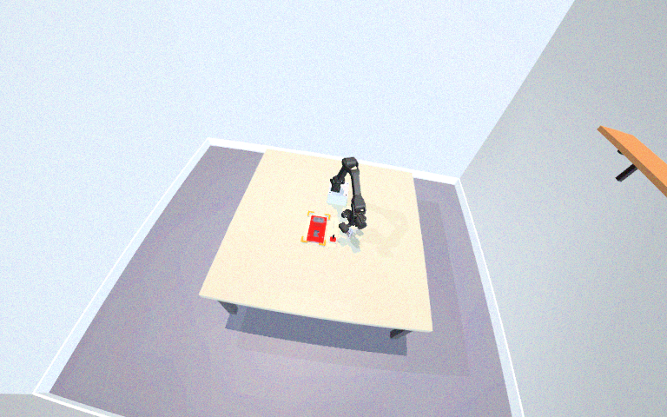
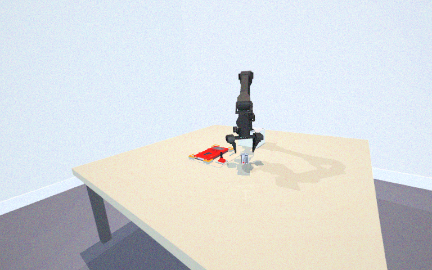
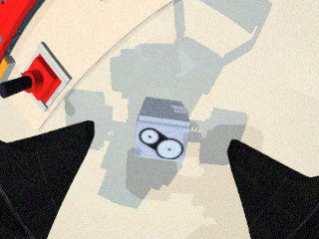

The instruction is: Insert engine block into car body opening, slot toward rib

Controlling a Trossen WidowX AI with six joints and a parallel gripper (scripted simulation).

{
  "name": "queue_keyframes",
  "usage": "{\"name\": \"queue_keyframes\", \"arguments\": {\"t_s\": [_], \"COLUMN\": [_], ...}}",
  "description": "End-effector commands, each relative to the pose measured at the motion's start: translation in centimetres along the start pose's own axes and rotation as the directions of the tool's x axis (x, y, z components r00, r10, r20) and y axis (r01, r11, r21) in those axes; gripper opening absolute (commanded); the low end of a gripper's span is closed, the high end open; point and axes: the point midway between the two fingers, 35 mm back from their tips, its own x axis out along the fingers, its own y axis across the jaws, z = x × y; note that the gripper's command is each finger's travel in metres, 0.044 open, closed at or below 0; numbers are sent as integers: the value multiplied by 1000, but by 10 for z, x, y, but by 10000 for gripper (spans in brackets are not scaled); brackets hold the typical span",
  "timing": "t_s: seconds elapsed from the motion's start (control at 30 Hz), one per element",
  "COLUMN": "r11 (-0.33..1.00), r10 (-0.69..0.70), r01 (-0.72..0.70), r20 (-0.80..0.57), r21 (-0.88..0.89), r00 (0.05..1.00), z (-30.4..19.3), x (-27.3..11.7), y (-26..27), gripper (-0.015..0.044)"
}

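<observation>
The grey engine block (image 1: 350, 233) (image 2: 244, 158) (image 3: 161, 134) stands on the table, beside the car and apart from it. Its face with two ringed circles shows in the wrist view. My gripper (image 2: 244, 152) is wide open just above the block, with one finger on each side and a gap to both. The red car body (image 1: 320, 226) (image 2: 217, 153) (image 3: 14, 20) lies flat to the left in the top and exterior views. A dark opening (image 1: 316, 233) (image 2: 207, 153) shows in its top. The rib and the block's slot are too small to tell.
A small red piece with a black stick (image 1: 333, 239) (image 2: 221, 160) (image 3: 44, 80) stands on a pale square between car and block. A white box (image 1: 337, 198) (image 2: 260, 140) stands behind, near the arm. Orange corner pieces (image 1: 321, 242) (image 2: 207, 161) sit around the car.
</observation>
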Motion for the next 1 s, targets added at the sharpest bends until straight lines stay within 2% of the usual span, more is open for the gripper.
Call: {"name": "queue_keyframes", "arguments": {"t_s": [0.0, 0.23, 0.97], "r11": [1000, 1000, 1000], "r10": [-1, -1, -1], "r01": [1, 1, 1], "r20": [-11, -11, -11], "r21": [-4, -4, -4], "r00": [1000, 1000, 1000], "z": [-2, -4, -5], "x": [-24, -26, 14], "y": [1, 1, 1], "gripper": [440, 440, 440]}}
